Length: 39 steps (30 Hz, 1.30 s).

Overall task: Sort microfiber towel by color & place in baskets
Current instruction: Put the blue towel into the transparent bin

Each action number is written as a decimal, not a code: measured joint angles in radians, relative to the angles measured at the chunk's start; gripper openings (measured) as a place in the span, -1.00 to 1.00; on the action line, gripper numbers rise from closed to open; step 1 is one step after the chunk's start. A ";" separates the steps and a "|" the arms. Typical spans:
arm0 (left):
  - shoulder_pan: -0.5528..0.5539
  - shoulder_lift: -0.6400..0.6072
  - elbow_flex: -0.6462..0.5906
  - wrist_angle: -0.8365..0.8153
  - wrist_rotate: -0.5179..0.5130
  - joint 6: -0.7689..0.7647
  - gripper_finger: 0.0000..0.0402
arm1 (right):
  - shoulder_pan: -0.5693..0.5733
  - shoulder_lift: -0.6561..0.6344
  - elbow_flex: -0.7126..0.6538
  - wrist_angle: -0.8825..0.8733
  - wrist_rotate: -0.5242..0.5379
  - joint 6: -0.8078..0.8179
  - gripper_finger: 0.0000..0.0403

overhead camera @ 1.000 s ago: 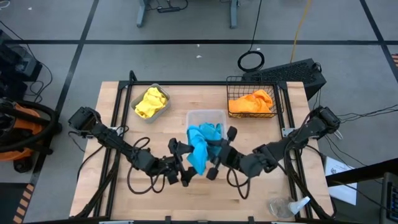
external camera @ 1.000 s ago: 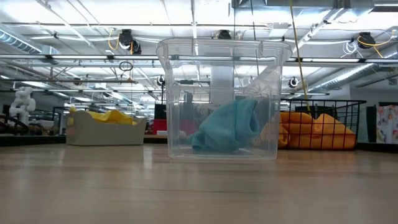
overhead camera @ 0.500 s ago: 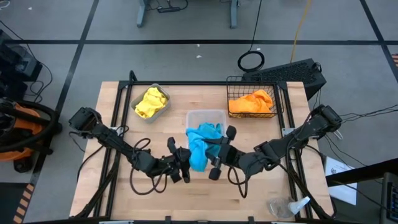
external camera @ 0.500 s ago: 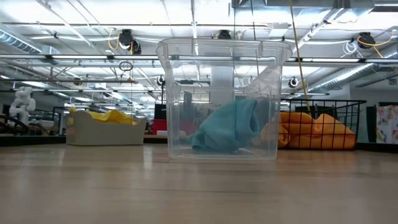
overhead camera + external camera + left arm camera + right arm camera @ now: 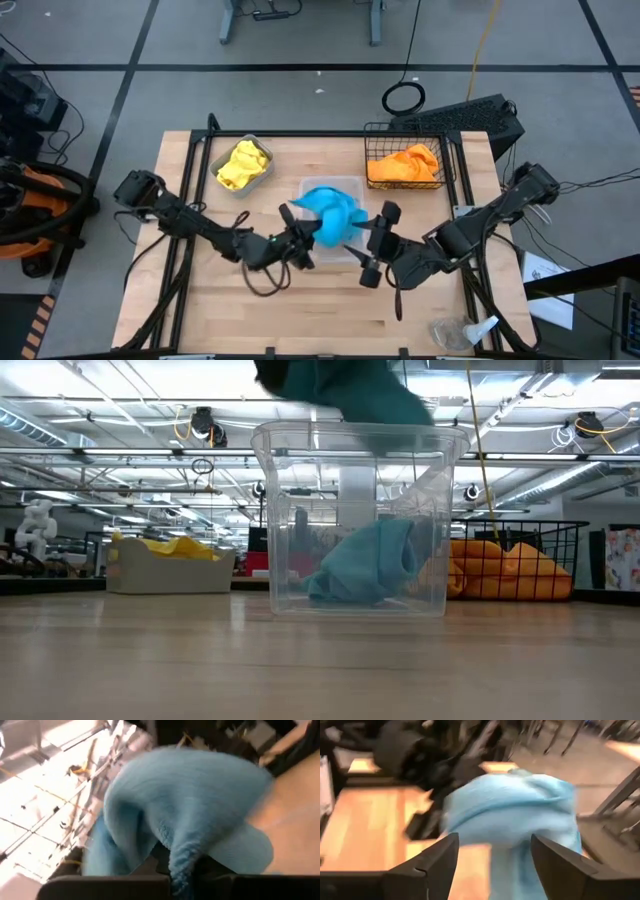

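Note:
My left gripper [image 5: 306, 236] is shut on a sky blue towel [image 5: 331, 211], held bunched over the clear plastic tub [image 5: 322, 185]. The towel shows above the tub's rim in the low view [image 5: 340, 385]. A second blue towel [image 5: 370, 565] lies on the tub's floor. My right gripper [image 5: 373, 246] stands open just right of the tub; the held towel [image 5: 515, 820] is in front of its spread fingers. Yellow towels [image 5: 243, 163] lie in the grey bin, and orange towels [image 5: 405, 163] lie in the black wire basket. My left gripper pinches a bunched fold of the blue towel [image 5: 181, 865] between its two fingers, several layers together. It comes from the table's left. The towel billows out beyond the fingers [image 5: 125, 887], lifted clear above the tub.
The grey bin [image 5: 222, 160] stands at the far left and the black wire basket [image 5: 440, 150] at the far right. A clear plastic wrapper with a blue tip [image 5: 465, 331] lies at the near right corner. Bare wood lies in front of the tub [image 5: 320, 660].
My left gripper has gone toward the far edge and come down a little, closing on the blue towel over the tub. The towel now shows above the rim in the low view. My right gripper has drawn back toward the right.

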 joint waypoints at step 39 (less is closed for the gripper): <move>0.035 -0.041 0.013 -0.573 0.306 -0.560 0.22 | -0.140 0.173 -0.003 0.041 -0.219 0.018 -0.83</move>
